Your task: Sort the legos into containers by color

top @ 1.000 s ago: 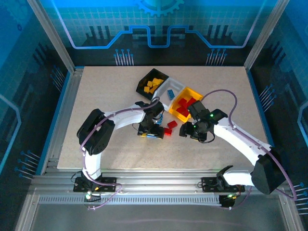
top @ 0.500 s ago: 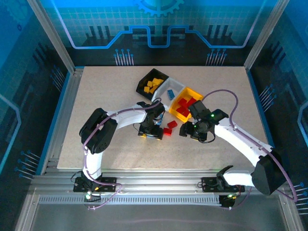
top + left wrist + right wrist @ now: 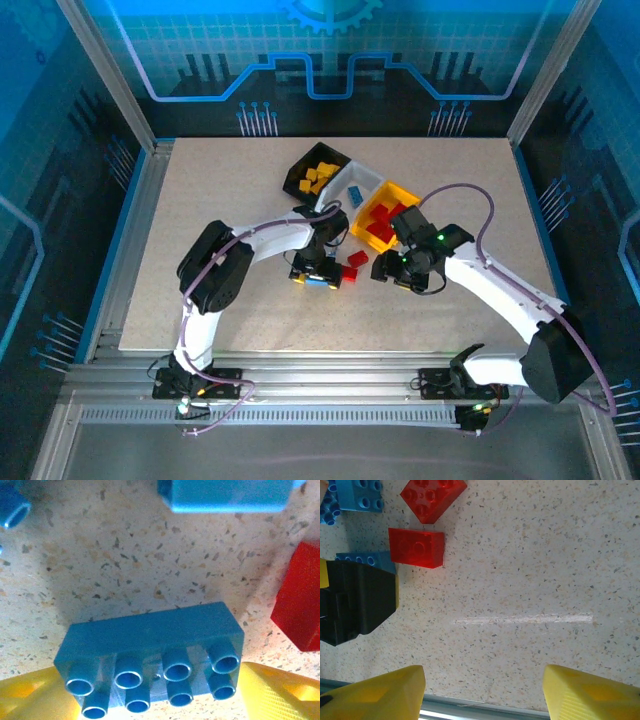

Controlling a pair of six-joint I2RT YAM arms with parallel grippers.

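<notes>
A light blue lego [image 3: 150, 652], two studs by four, lies on the table with its studs toward the camera. My left gripper [image 3: 155, 692] is closing on it, one yellow fingertip [image 3: 30, 695] beside each short end. Beyond it lie another blue lego [image 3: 230, 495] and a red one [image 3: 300, 600]. My right gripper [image 3: 482, 690] hangs open over bare table, with two red legos [image 3: 416, 547] to its far left. The containers stand in a row: black [image 3: 300, 172] with yellow legos, white [image 3: 372, 180] with a blue one, yellow-orange [image 3: 402, 190] with red ones.
Both grippers work close together in the middle of the table, left gripper [image 3: 318, 274] and right gripper [image 3: 386, 272], with red legos [image 3: 352, 266] between them. The table's near edge, a metal rail [image 3: 485, 711], runs just below my right fingertips.
My left gripper has shifted slightly toward the bins and its jaws have narrowed a little around the blue lego. The right arm has hardly moved.
</notes>
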